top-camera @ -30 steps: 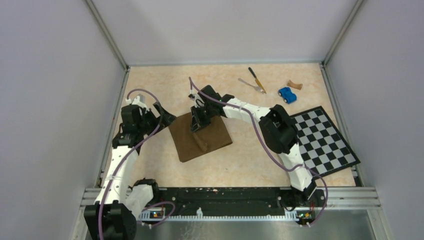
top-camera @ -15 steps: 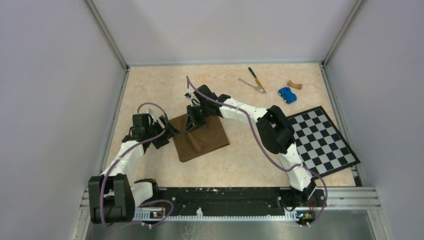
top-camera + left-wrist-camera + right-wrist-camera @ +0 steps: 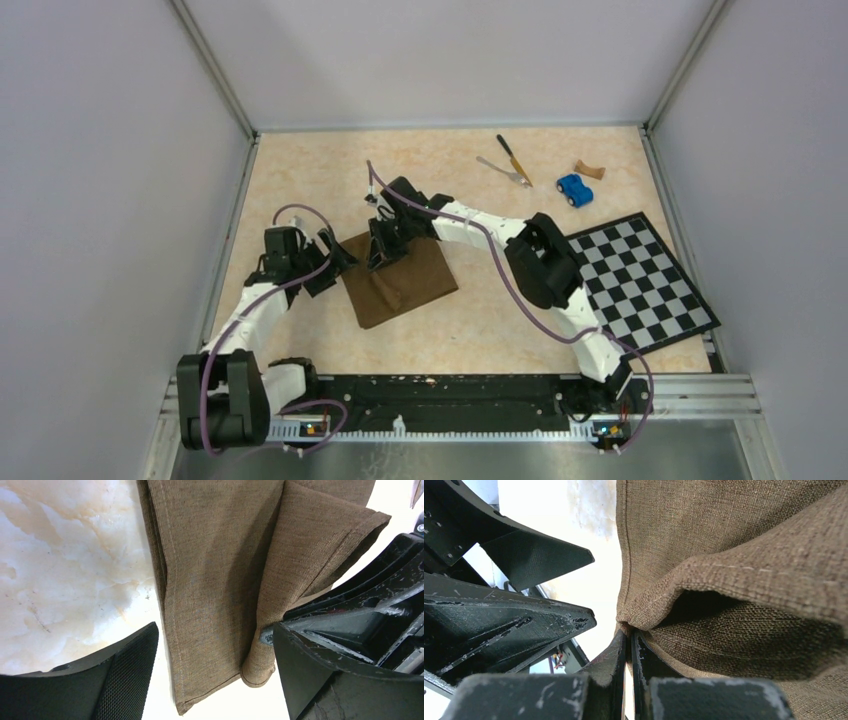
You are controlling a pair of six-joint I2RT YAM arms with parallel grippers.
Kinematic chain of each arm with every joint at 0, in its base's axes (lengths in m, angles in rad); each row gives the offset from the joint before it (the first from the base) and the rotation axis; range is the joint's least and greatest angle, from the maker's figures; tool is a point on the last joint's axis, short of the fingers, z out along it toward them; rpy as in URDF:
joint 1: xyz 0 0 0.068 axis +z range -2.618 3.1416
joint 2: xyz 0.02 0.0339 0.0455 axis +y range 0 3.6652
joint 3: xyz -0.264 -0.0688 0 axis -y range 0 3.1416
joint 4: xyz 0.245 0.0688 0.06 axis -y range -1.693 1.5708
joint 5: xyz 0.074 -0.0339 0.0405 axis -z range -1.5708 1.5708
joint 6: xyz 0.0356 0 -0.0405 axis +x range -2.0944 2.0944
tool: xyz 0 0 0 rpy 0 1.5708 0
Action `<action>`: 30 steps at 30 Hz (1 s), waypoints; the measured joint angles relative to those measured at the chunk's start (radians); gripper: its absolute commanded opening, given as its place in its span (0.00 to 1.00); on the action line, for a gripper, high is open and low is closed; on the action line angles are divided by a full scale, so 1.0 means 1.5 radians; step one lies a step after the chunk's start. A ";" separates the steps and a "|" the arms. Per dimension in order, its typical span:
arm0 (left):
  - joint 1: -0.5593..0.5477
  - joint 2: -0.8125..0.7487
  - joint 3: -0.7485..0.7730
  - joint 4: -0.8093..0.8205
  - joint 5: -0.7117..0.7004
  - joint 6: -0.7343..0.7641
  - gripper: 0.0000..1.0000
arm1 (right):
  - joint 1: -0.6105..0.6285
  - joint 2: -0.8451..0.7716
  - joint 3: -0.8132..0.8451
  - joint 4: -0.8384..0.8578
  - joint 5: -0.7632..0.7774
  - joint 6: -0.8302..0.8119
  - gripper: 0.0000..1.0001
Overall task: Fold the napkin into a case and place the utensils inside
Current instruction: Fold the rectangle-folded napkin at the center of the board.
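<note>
Right gripper (image 3: 629, 636) clamped on a raised napkin (image 3: 412, 285) fold; left gripper (image 3: 214, 630) spread wide astride the napkin's edge.

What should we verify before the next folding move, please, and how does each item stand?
1. Right fingers pinching the napkin: ok, shut on a raised fold.
2. Left fingers open: ok, the napkin's corner lies between them, ungripped.
3. Layers in the right pinch: cannot tell.
4. Napkin forms a narrow case: not ok, wide and rumpled.
5. Knife and fork clear of both arms: ok, far side near the toy car.
</note>
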 measured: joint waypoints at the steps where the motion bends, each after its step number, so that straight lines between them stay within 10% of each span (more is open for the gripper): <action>1: 0.000 -0.003 0.000 0.000 -0.003 0.000 0.89 | 0.002 0.000 0.000 -0.001 0.000 0.002 0.00; 30: 0.001 -0.060 0.000 -0.006 -0.048 0.003 0.92 | 0.022 -0.005 -0.006 0.026 -0.018 0.034 0.00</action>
